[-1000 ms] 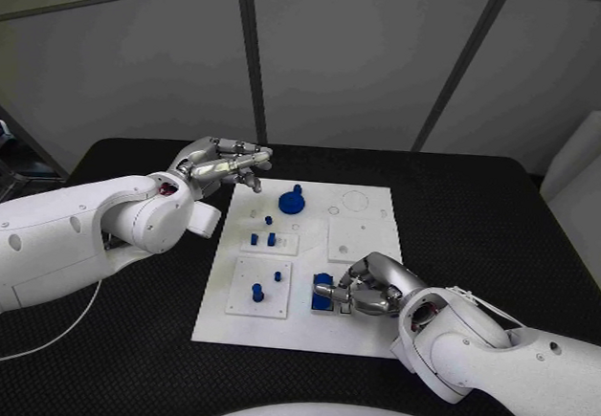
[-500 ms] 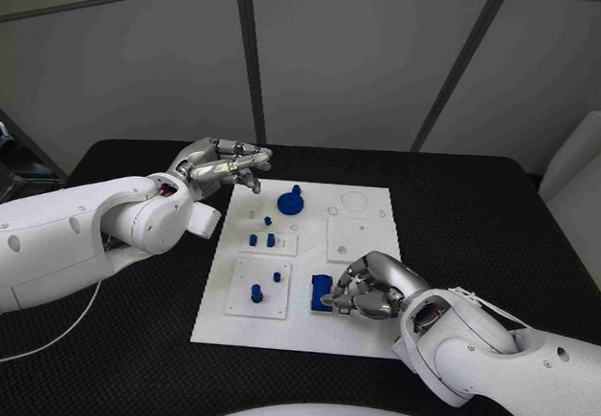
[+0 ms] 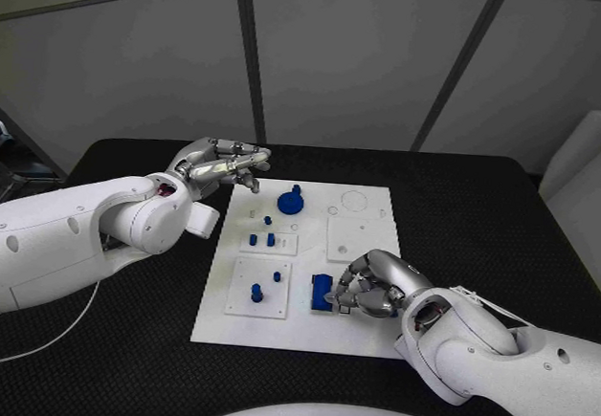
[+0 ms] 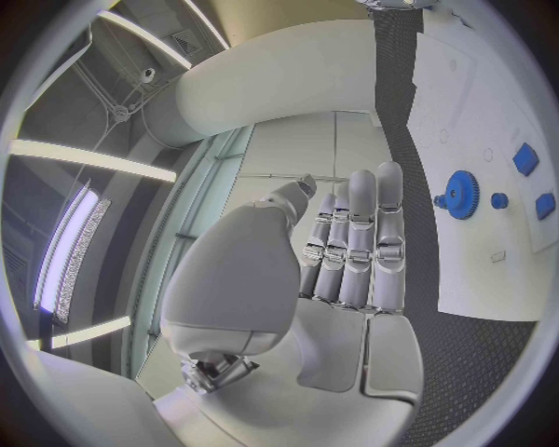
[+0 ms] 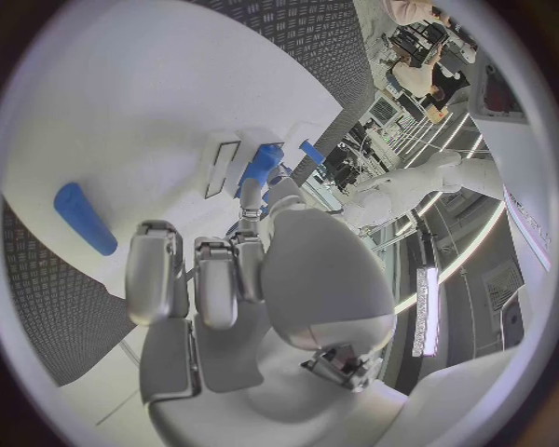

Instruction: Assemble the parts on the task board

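On the flat white task board, several small blue parts stand seated (others apparently remain) while the silver right hand curls beside a blue block at lower centre.

counter: black, with a fine woven texture that shows as a small grid pattern in the wrist views
board: plain white, with raised white square plates on it
gear: bright blue, toothed edge, blue knob on top
pegs: dark blue, standing on the white plates
block: blue, beside the right robot hand
flat piece: blue, lying on the white board
left robot hand: silver metal with darker grey segments
right robot hand: silver, shiny grey fingers
arms: glossy white shells
wall panels: pale grey, divided by dark grey strips
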You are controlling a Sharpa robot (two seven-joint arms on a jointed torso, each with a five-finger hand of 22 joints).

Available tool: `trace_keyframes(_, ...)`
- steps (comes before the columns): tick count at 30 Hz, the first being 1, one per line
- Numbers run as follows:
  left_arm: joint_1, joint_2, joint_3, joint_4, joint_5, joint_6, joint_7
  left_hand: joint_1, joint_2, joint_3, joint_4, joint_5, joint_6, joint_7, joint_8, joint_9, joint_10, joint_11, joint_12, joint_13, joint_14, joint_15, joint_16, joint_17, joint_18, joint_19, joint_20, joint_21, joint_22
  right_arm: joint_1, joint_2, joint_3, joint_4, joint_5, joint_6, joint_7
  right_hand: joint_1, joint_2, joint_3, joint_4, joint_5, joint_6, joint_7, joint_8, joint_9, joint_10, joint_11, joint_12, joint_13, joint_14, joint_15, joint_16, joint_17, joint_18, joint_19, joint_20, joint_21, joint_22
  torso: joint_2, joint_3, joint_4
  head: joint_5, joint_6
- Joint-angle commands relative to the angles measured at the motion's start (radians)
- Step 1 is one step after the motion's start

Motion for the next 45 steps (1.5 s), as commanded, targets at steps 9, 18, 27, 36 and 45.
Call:
trace_keyframes(9,0.001,-0.007,-0.001,0.001,0.002,0.008,0.000,-0.008,0.006,-0.006,-0.002,0.006,-0.010,-0.001,0.006,-0.001,-0.005,-0.002,0.003,0.002,-0.003,0.004,-0.007,-0.001,-0.013,0.005,0.002,-0.006,-0.001,0.002,-0.160,0.016,0.081,0.065,-0.082,0.140,-0.028,-0.008,-0.033,0.038,0.148,-0.132,0.061,-0.104,-0.039,0.026,0.043,-0.008,0.111,0.093,0.031,-0.015,0.195,-0.011,-0.024,0.021,-0.029,0.027,-0.003,0.0005,-0.0030,-0.022,0.005)
trace_keyframes(18,0.000,0.001,-0.002,-0.003,0.002,0.007,0.000,-0.007,0.007,-0.006,-0.002,0.007,-0.010,-0.001,0.007,-0.001,-0.006,-0.002,0.005,0.002,-0.004,0.004,-0.007,-0.001,-0.013,0.006,0.002,-0.007,-0.002,0.002,-0.275,0.023,0.083,-0.031,-0.022,0.099,-0.020,-0.003,-0.050,0.047,0.147,-0.096,0.071,-0.162,-0.074,0.012,0.055,-0.037,0.092,0.087,0.046,-0.030,0.169,-0.004,-0.038,0.043,-0.047,0.007,-0.006,0.0051,-0.0186,-0.037,0.008)
trace_keyframes(27,-0.003,0.002,-0.003,-0.004,0.002,0.009,0.001,-0.007,0.007,-0.006,-0.002,0.007,-0.010,-0.001,0.007,-0.001,-0.006,-0.002,0.005,0.002,-0.004,0.004,-0.007,-0.001,-0.013,0.006,0.002,-0.007,-0.002,0.000,-0.267,0.023,0.058,-0.162,0.066,0.004,-0.031,-0.005,-0.071,0.072,0.170,-0.043,0.060,-0.183,-0.088,0.016,0.046,-0.038,0.093,0.089,0.039,-0.026,0.178,-0.006,-0.030,0.038,-0.041,0.017,-0.006,0.0043,-0.0158,-0.041,0.003)
trace_keyframes(36,-0.005,0.000,-0.003,-0.002,0.002,0.010,0.002,-0.007,0.007,-0.006,-0.002,0.007,-0.010,-0.001,0.007,-0.001,-0.006,-0.002,0.005,0.002,-0.004,0.004,-0.007,-0.001,-0.013,0.006,0.002,-0.007,-0.002,-0.003,-0.229,0.020,0.029,-0.186,0.110,-0.017,-0.035,-0.008,-0.077,0.079,0.170,-0.037,0.058,-0.187,-0.090,0.016,0.045,-0.039,0.093,0.090,0.038,-0.026,0.178,-0.006,-0.029,0.037,-0.041,0.018,-0.004,0.0044,-0.0172,-0.042,0.002)
trace_keyframes(45,-0.006,-0.003,-0.003,0.001,0.002,0.011,0.002,-0.006,0.007,-0.007,-0.002,0.007,-0.010,-0.001,0.008,-0.001,-0.007,-0.002,0.006,0.002,-0.004,0.004,-0.007,-0.001,-0.013,0.006,0.002,-0.008,-0.002,-0.014,-0.199,0.018,0.008,-0.189,0.161,-0.033,-0.034,-0.009,-0.079,0.081,0.170,-0.031,0.056,-0.186,-0.090,0.017,0.043,-0.036,0.095,0.091,0.037,-0.022,0.186,-0.008,-0.026,0.036,-0.037,0.022,-0.004,0.0043,-0.0154,-0.040,-0.003)
